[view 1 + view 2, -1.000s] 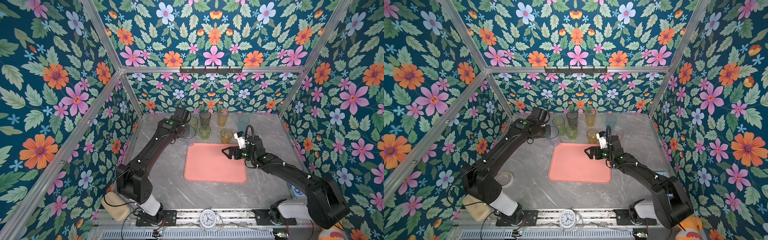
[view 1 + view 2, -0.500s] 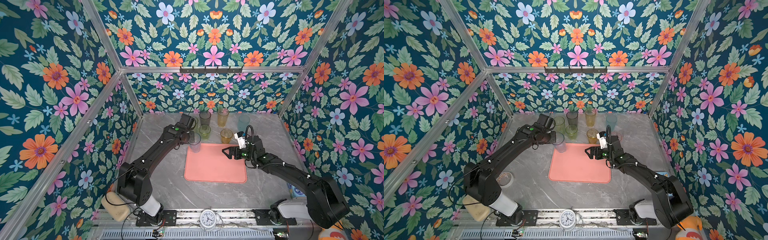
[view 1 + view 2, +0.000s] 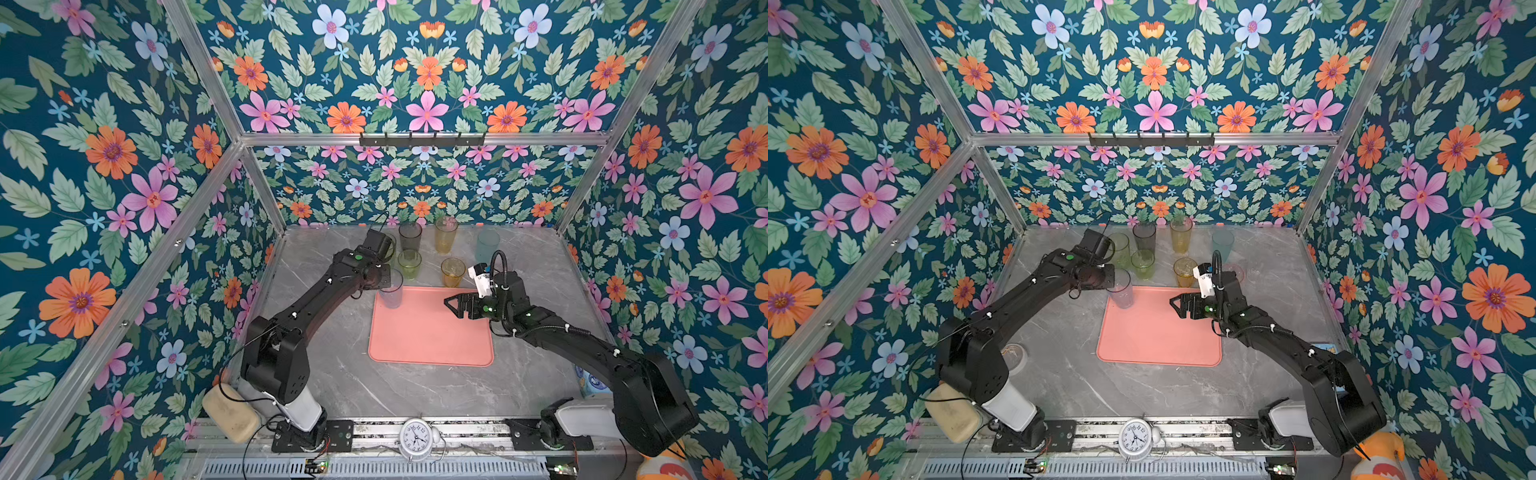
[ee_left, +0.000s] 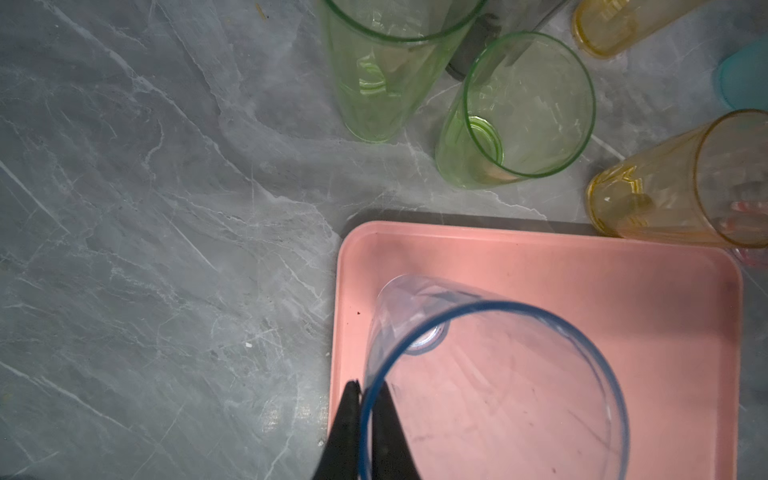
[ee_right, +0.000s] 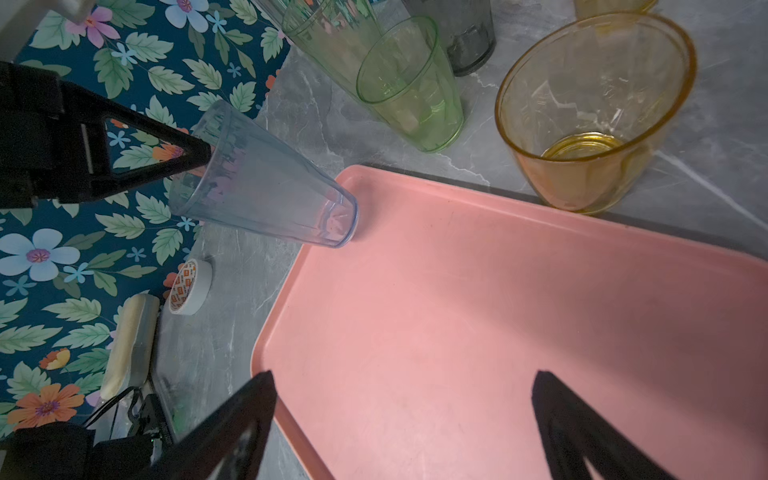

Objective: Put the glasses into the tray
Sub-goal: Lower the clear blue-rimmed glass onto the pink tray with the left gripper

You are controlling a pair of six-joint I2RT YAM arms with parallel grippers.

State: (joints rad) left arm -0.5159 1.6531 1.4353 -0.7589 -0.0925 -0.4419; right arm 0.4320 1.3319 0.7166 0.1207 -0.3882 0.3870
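One glass in grip: clear blue-rimmed glass, upright in both top views, base over the far-left corner of the tray, inside the rim. Whether the base touches the tray floor cannot be determined.
Left gripper: clenched on the wall of the clear blue-rimmed glass at its rim, on the side facing the counter's left edge.
Left fingers: one outside the wall, one inside the mouth; the rim passes between them.
Glass relative to fingers: the body hangs below the fingertips; the mouth extends from them toward the tray's middle.
Right gripper: released, jaws spread wide with nothing between them. It hovers above the tray's right half near the far edge, well apart from the gripped glass.
Tray position: flat on the grey marble counter, roughly central.
Short green glass: upright on the counter, just beyond the tray's far edge, near the gripped glass.
Short amber glass: upright on the counter, just beside the tray's far edge.
Far row: tall green glass, grey glass, tall amber glass and teal glass, upright along the counter's far edge.
Pink glass: on the counter beyond the tray's far-right corner, partly hidden behind the right arm.
Tape roll: on the counter near its left edge.
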